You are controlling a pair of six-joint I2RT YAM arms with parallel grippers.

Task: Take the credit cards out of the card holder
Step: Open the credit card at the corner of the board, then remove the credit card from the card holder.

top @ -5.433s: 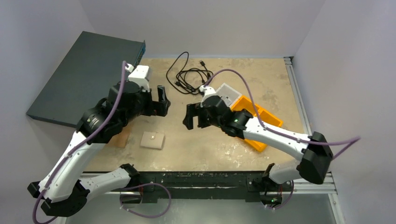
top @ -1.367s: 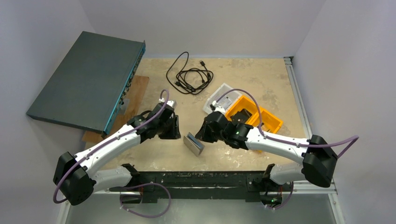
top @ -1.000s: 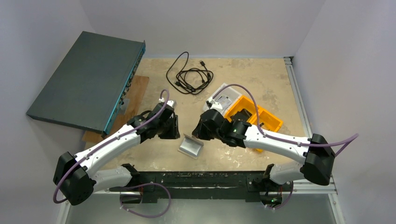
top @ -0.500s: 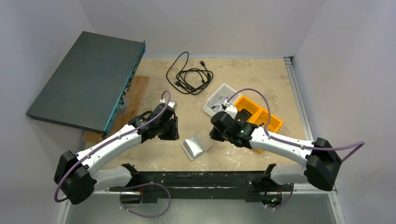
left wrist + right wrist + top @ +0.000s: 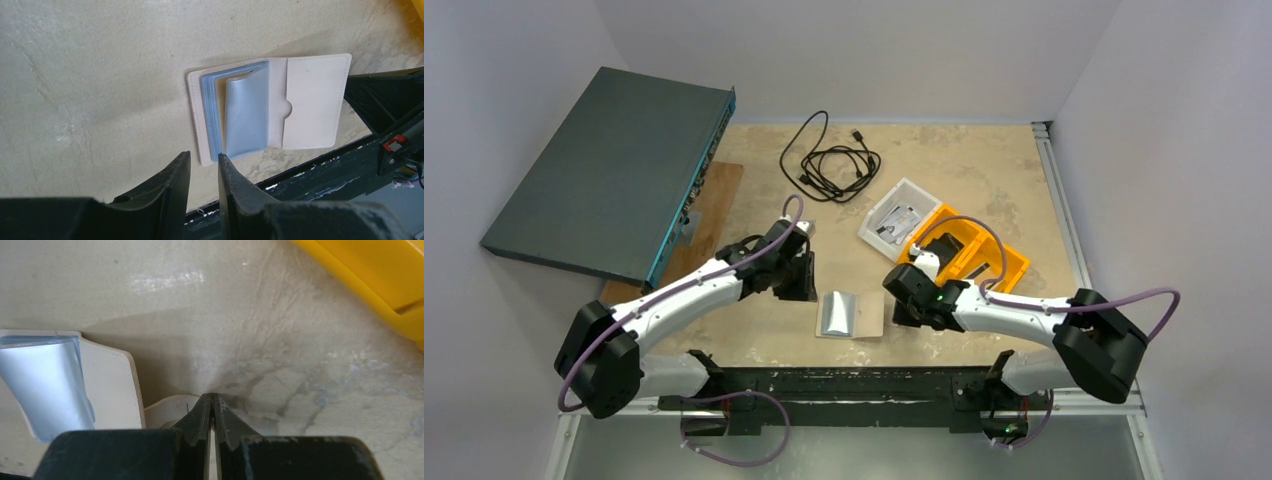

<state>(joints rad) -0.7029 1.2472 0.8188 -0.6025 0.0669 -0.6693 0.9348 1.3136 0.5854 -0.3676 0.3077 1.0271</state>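
Near six o'clock | card holder (image 5: 851,314) spread flat | left gripper (image 5: 204,156) slightly apart, empty | right gripper (image 5: 213,396) pinched together, three o'clock edge | next: pick into sleeves (image 5: 245,117).

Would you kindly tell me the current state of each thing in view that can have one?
card holder: open, lying flat, blue-grey sleeves exposed.
left gripper: narrowly open, empty.
right gripper: shut on the closure tab.
cable: loosely coiled, ends free.
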